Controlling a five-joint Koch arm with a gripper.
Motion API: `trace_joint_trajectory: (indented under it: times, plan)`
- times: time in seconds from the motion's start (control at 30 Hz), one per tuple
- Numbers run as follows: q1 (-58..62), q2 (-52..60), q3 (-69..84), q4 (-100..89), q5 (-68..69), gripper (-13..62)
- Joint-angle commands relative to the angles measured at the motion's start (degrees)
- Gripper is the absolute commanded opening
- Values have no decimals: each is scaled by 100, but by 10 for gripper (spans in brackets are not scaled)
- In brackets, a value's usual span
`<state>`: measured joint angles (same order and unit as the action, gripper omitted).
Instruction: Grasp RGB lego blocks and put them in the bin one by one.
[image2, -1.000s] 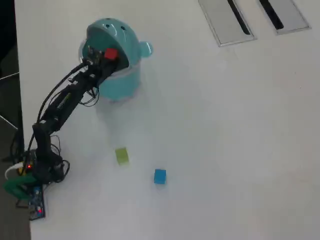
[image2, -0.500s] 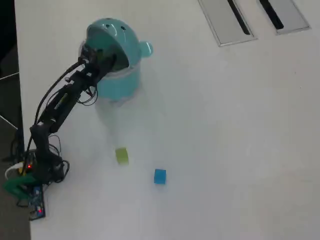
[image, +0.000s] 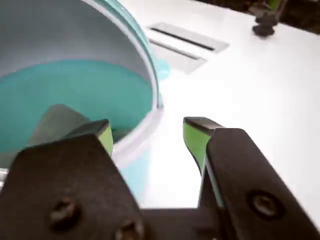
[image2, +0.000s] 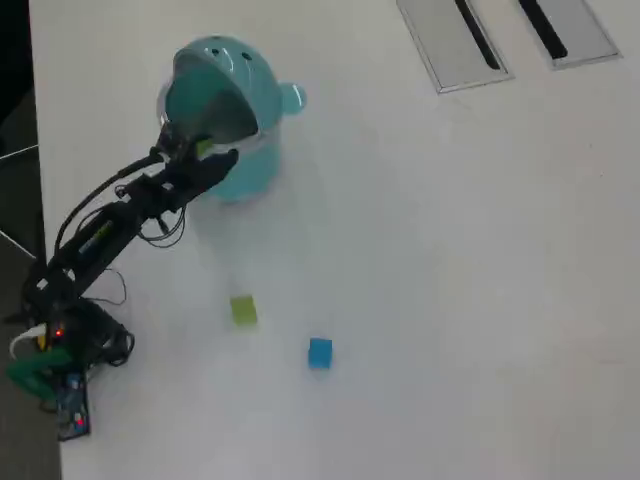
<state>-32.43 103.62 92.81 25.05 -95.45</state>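
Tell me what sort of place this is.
Probably an office or meeting room, not a factory: a big white table with flat grey slotted panels, a small hobby arm, a toy-like teal bin.

We see what looks like an office or meeting room: a wide, plain white desk (image2: 450, 250) with two flat grey cable panels (image2: 505, 38) set flush into its top, each with a dark slot. A dark floor (image2: 18, 200) shows past the desk's edge.

The bin (image: 75, 95) is cropped by the wrist view's left edge.
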Motion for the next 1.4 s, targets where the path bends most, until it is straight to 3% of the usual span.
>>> trace_joint_trajectory:
  times: [0.0,0.27,0.63,1.37]
  plan:
    - [237,483,-97,123,-9,255]
    - [1046,1459,1292,413,-18,274]
    - [1714,1942,2496,765,-466,302]
    - [2997,1107,3445,686,-765,316]
